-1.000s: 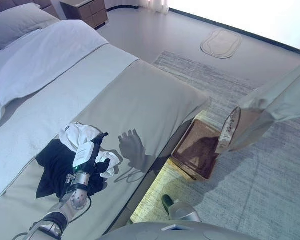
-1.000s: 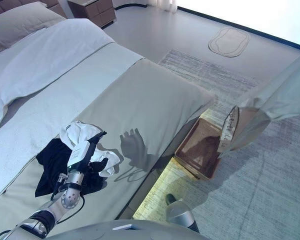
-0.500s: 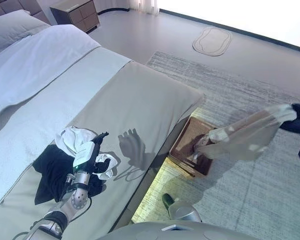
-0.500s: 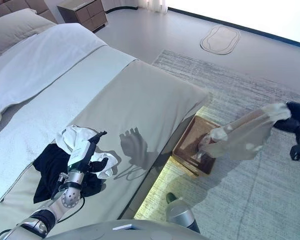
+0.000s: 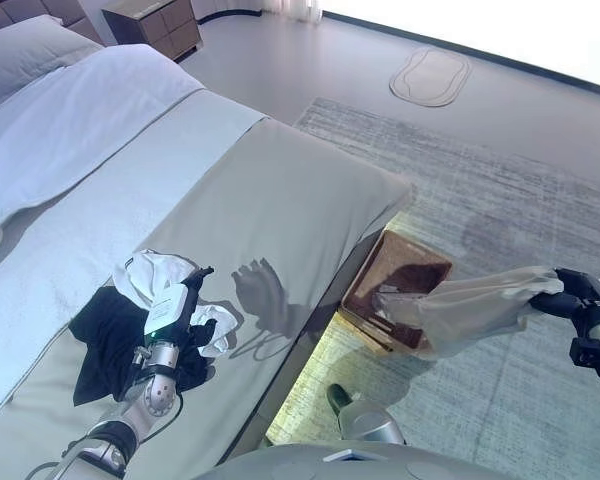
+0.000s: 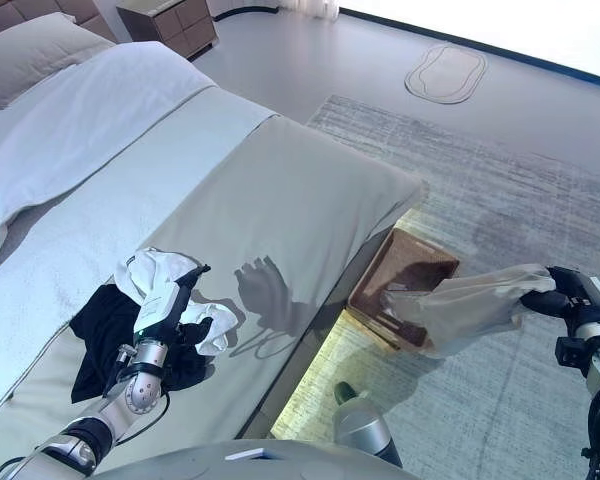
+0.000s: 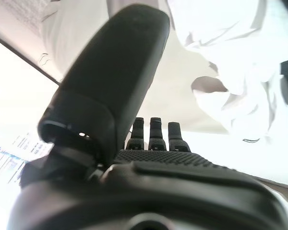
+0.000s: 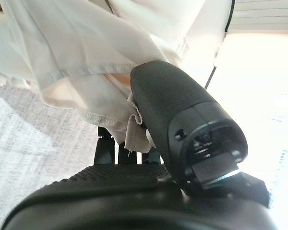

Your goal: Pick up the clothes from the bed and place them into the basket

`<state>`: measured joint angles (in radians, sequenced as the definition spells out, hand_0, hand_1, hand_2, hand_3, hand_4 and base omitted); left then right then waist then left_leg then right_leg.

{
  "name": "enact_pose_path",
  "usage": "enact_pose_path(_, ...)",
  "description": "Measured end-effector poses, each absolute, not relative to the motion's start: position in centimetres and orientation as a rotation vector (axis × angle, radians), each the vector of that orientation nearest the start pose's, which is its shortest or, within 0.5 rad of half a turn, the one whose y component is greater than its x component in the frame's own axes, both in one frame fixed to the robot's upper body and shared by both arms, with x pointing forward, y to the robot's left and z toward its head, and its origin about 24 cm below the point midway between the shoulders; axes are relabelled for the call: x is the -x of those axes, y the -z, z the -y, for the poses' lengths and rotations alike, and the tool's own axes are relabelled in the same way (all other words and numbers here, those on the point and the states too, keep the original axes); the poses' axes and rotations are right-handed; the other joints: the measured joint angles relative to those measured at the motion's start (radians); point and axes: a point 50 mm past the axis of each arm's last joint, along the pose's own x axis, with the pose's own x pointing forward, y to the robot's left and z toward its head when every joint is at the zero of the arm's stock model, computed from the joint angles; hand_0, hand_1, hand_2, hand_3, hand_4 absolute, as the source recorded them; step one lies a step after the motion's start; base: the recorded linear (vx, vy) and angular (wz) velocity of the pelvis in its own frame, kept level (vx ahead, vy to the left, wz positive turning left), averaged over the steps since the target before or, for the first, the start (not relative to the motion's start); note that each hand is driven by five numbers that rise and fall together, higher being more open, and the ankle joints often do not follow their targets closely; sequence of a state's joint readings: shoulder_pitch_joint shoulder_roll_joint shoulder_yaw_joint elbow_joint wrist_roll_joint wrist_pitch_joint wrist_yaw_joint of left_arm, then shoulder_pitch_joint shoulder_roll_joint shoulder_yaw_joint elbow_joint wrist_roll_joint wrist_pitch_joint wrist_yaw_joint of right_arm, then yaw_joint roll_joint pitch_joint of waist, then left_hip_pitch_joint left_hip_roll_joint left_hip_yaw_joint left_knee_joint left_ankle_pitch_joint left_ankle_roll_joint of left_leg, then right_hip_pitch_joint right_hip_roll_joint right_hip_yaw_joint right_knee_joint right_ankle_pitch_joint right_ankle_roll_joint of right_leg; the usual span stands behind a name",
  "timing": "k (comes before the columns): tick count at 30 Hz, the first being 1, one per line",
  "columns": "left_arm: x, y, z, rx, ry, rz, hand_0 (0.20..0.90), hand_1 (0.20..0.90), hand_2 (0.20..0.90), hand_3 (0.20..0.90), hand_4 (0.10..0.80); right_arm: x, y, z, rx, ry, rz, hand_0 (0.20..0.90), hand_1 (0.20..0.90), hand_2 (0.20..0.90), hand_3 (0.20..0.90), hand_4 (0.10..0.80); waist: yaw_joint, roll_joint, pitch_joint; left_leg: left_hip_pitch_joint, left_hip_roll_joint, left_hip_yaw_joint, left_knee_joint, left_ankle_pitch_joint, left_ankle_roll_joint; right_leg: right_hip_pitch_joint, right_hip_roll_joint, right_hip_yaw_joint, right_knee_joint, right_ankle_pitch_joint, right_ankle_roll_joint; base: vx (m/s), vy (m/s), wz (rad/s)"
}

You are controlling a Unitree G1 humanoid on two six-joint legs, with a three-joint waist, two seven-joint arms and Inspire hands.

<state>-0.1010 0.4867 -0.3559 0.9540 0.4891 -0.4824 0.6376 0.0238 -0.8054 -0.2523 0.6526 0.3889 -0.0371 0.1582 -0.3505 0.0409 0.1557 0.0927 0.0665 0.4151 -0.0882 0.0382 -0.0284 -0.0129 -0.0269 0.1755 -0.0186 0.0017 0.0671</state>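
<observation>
My right hand (image 6: 570,297) is shut on a beige garment (image 6: 465,305) and holds it low over the rug, the cloth's free end trailing into the brown wicker basket (image 6: 405,270) beside the bed. In the right wrist view the beige garment (image 8: 81,52) is pinched between thumb and fingers. On the bed's near part lie a white garment (image 5: 160,278) and a black garment (image 5: 105,335) in a heap. My left hand (image 5: 175,318) hovers above that heap with its fingers straight, holding nothing.
The grey bed (image 5: 280,200) has a white duvet (image 5: 70,130) and a pillow (image 5: 25,45) at its far end. A grey rug (image 5: 500,200) lies under the basket. A nightstand (image 5: 150,22) stands at the back.
My right hand has dropped from high at the right to low over the rug, bringing the beige garment down so its end reaches the basket. The left hand has stayed above the heap.
</observation>
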Motion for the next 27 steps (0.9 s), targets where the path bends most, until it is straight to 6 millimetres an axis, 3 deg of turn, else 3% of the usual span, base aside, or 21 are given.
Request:
enact_pose_path(21,-21.7,5.5,-24.6,-0.993,-0.024,-0.096,0.9,0.9,0.9,0.9,0.8,-21.9,-5.2,41.1,0.29,0.423,-0.371,0.3,0.3,0.3,0.2,0.1,0.054,0.027,0.024,-0.031,-0.003,-0.05,0.0,0.004,0.004,0.004,-0.01,-0.052,-0.016,0.0,0.0,-0.009,-0.015,0.07)
enact_pose_path(27,-21.8,5.5,-24.6,-0.99,-0.027,-0.096,0.9,0.9,0.9,0.9,0.8,-23.6,-6.0,40.3,0.287,0.391,-0.345,0.3,0.3,0.3,0.2,0.1,0.06,0.028,0.031,-0.031,-0.004,-0.053,0.0,0.004,0.004,0.006,-0.013,-0.056,-0.016,0.0,0.0,0.001,0.001,0.01)
